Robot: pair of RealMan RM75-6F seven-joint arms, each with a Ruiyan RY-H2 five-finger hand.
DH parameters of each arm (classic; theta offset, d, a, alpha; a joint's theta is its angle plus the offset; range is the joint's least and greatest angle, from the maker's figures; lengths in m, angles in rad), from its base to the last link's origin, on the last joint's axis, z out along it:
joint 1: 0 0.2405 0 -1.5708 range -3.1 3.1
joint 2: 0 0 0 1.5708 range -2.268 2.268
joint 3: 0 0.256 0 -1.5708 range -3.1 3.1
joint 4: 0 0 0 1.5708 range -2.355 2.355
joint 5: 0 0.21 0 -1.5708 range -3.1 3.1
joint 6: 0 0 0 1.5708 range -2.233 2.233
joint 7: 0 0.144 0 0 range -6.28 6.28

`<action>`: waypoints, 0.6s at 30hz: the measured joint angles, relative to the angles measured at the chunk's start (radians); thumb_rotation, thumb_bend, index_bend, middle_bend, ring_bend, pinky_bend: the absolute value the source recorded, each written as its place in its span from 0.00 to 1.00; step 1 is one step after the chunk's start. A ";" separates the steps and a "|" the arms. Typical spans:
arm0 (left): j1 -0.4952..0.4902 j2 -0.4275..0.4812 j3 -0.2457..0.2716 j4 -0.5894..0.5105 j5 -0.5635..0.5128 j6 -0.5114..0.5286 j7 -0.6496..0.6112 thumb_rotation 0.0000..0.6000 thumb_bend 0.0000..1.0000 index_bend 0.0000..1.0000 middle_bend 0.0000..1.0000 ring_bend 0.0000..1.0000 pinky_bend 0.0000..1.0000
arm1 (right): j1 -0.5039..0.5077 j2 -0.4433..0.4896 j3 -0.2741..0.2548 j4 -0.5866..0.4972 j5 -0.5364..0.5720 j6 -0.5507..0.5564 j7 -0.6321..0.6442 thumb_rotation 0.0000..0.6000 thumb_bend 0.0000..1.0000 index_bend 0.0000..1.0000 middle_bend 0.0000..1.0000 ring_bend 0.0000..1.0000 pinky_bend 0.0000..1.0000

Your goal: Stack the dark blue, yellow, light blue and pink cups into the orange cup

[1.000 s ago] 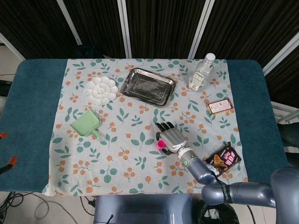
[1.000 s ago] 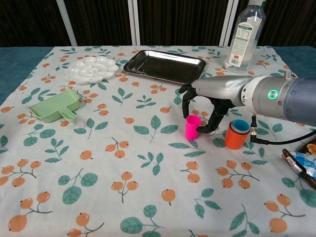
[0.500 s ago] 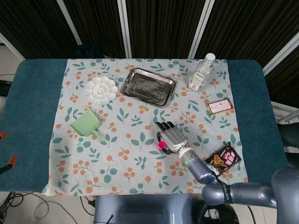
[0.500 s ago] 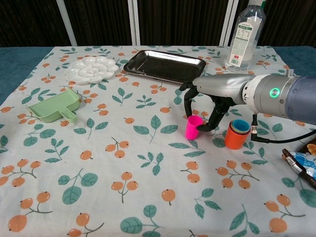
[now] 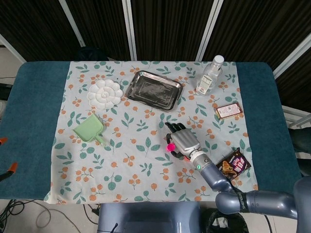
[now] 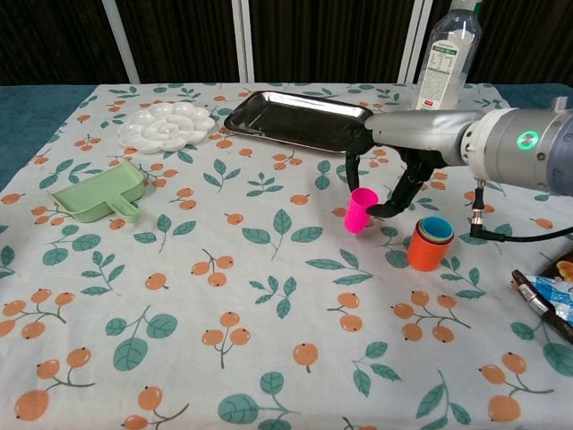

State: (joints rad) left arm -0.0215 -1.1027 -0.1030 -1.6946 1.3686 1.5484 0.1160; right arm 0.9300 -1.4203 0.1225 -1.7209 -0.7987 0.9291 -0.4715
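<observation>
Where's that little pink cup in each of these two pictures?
Head view: the pink cup is right of centre, only a bright spot at the left edge of the right hand.
Chest view: pink cup right of centre, tilted, held by that hand.
Shared landmark: the metal tray, behind it.

Glossy mirror-like metal tray [image 6: 298,119]; matt printed cloth [image 6: 179,296] over the counter; smooth bright plastic pink cup [image 6: 360,210]; clear plastic bottle [image 6: 444,64]; satin grey metal-look robot hand [image 6: 400,157]; shiny white palette [image 6: 166,126].
</observation>
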 measured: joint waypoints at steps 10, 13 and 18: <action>0.002 -0.001 0.000 -0.005 0.001 0.005 0.002 1.00 0.22 0.22 0.11 0.00 0.00 | -0.038 0.272 -0.002 -0.167 -0.001 -0.037 0.045 1.00 0.41 0.52 0.00 0.09 0.11; 0.002 -0.001 0.000 -0.005 0.001 0.007 0.002 1.00 0.22 0.22 0.11 0.00 0.00 | -0.060 0.346 -0.017 -0.210 -0.021 -0.065 0.075 1.00 0.41 0.52 0.00 0.09 0.11; 0.002 -0.003 0.000 -0.003 0.002 0.007 0.004 1.00 0.22 0.22 0.11 0.00 0.00 | -0.094 0.392 -0.042 -0.251 -0.089 -0.087 0.112 1.00 0.41 0.52 0.00 0.09 0.11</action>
State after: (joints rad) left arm -0.0191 -1.1058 -0.1027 -1.6977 1.3708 1.5554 0.1197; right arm 0.8356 -1.0283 0.0807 -1.9716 -0.8880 0.8423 -0.3592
